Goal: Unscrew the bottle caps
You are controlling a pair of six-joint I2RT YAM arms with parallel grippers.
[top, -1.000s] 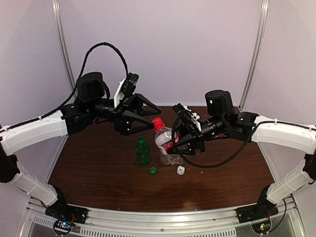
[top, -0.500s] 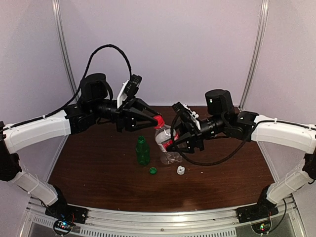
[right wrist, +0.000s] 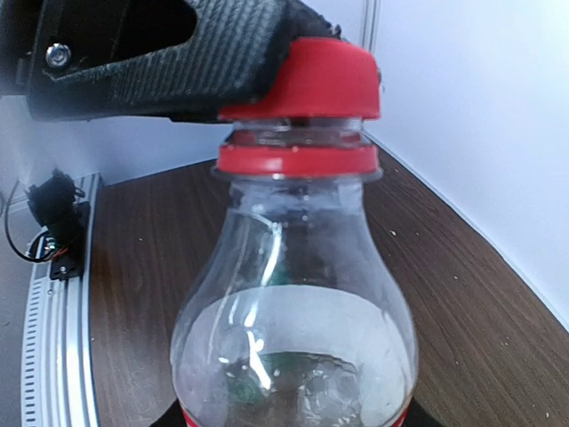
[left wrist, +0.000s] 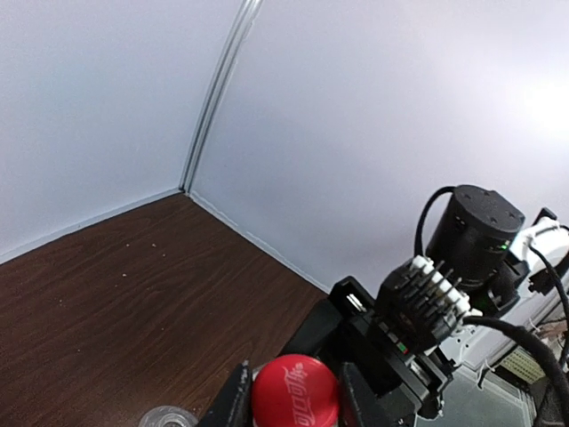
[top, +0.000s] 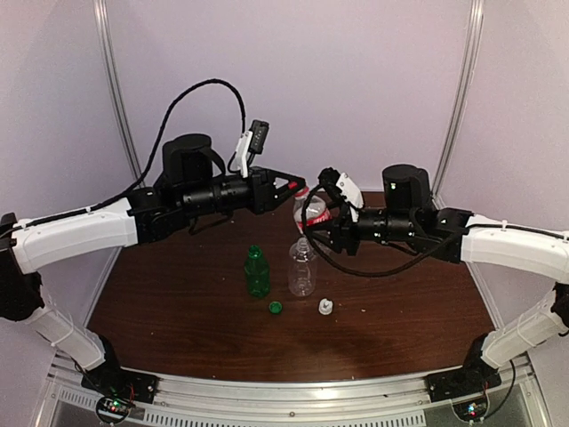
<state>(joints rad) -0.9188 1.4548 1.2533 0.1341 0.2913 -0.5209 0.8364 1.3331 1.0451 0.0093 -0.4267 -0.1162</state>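
My left gripper (top: 299,189) is shut on the red cap (left wrist: 295,391) of the short clear bottle (right wrist: 293,294) with a red label, one finger (left wrist: 233,405) on each side of it. My right gripper (top: 323,222) is shut on that bottle's body and holds it in the air above the back of the table. In the right wrist view a thin strip of clear neck shows between the red cap (right wrist: 324,80) and the red ring below it. The green bottle (top: 257,271) and the taller clear bottle (top: 302,267) stand uncapped on the table. The green cap (top: 276,307) and the white cap (top: 326,307) lie in front of them.
The brown table (top: 178,302) ends at a metal rail (top: 284,387) along the near edge. Pale walls close in the back and both sides. The two arms meet over the back middle, with a black cable (top: 191,98) looping above the left one.
The left gripper closed on the red cap. Both arms then moved the red-label bottle back over the table, uncovering the taller clear bottle behind it.
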